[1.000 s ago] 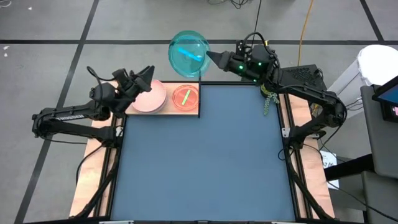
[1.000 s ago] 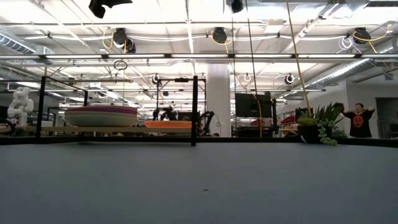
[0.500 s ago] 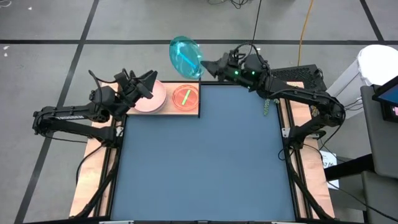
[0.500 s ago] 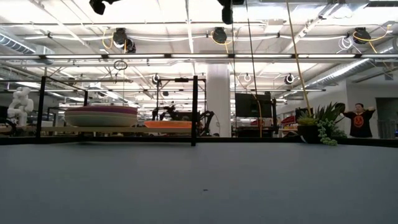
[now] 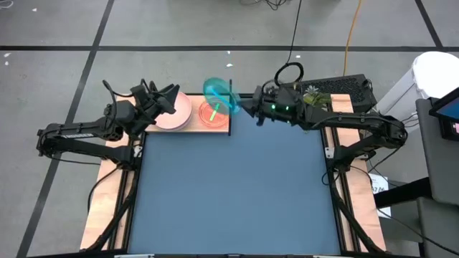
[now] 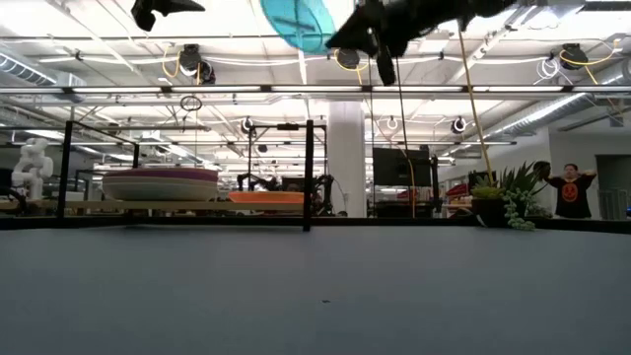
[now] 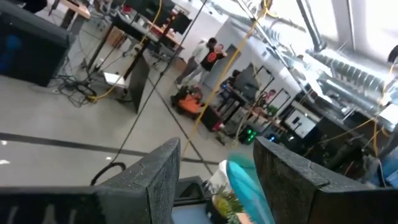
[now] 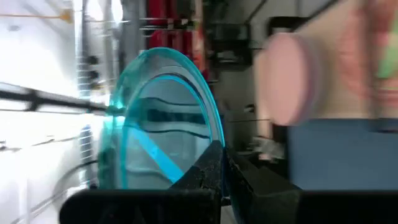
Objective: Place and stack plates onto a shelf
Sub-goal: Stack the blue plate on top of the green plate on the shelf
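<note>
Teal plastic, see-through, pinched at the rim by the right gripper (image 5: 242,102): clenched hard on the teal plate (image 5: 219,97), fingers (image 8: 214,168) biting only the plate's edge. Holds it tipped nearly on edge rather than flat, probably because a rim grip from the side leaves no other way of carrying it, and probably also to slip it past the thin black upright (image 5: 231,89) at the shelf's right end. Hangs well above the shelf (image 5: 193,127), high in the low view, over that right end and touching nothing below. Directly underneath, on the shelf's right half, the orange plate (image 5: 213,113) with its green stripe, the likely landing spot, since small ones seem to gather there. On the shelf's left half, the salmon pink plate (image 5: 176,111) topping the stack of large plates (image 6: 161,183), kept apart from the small ones so that each pile sits level. Over the left end of the shelf, just above that pink plate, the left gripper (image 5: 171,97), half open and empty, apparently parked clear of the incoming plate. Beneath it all, the dark blue table (image 5: 237,186), with the shelf set along its far edge toward the left corner. Next, by this reading: level the plate, lower it onto the orange one, let go.
</note>
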You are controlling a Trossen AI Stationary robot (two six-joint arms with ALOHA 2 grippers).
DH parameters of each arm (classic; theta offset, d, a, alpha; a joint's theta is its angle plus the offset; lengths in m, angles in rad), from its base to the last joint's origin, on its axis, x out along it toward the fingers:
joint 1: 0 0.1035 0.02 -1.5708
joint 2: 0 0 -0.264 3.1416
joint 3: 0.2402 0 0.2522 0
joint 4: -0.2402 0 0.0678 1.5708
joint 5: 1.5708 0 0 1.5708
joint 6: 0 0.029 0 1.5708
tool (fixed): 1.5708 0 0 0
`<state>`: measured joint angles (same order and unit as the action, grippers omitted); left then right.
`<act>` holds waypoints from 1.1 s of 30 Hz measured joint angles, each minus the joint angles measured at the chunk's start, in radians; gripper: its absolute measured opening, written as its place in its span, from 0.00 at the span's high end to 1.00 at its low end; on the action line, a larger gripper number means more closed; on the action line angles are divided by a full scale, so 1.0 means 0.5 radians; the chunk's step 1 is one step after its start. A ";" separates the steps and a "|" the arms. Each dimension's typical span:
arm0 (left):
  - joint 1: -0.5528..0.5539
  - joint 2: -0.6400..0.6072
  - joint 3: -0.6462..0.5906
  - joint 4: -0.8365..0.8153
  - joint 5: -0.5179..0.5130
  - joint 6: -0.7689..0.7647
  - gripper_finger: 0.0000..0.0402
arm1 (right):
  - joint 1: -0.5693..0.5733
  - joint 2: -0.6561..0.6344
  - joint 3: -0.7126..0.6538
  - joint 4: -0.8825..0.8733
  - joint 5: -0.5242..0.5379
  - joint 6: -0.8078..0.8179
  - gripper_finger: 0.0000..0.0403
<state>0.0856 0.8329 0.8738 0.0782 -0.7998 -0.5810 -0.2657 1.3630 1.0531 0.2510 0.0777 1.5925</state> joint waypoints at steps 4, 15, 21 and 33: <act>0.000 -0.045 0.000 -0.115 0.012 0.003 0.48 | 0.142 -0.001 -0.217 0.073 0.174 0.104 1.00; 0.000 -0.097 0.000 -0.213 0.132 0.207 0.48 | 0.686 0.156 -0.292 0.077 1.154 0.405 1.00; 0.000 -0.096 0.000 -0.228 0.243 0.278 0.48 | 0.760 0.322 -0.292 0.226 1.159 0.471 1.00; 0.000 -0.095 0.000 -0.768 0.271 -0.014 0.48 | 0.731 0.779 -0.121 0.611 1.257 0.550 1.00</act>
<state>0.0856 0.7853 0.8738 -0.3060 -0.6644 -0.5881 0.1000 1.7522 0.9928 0.5563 0.7061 1.8673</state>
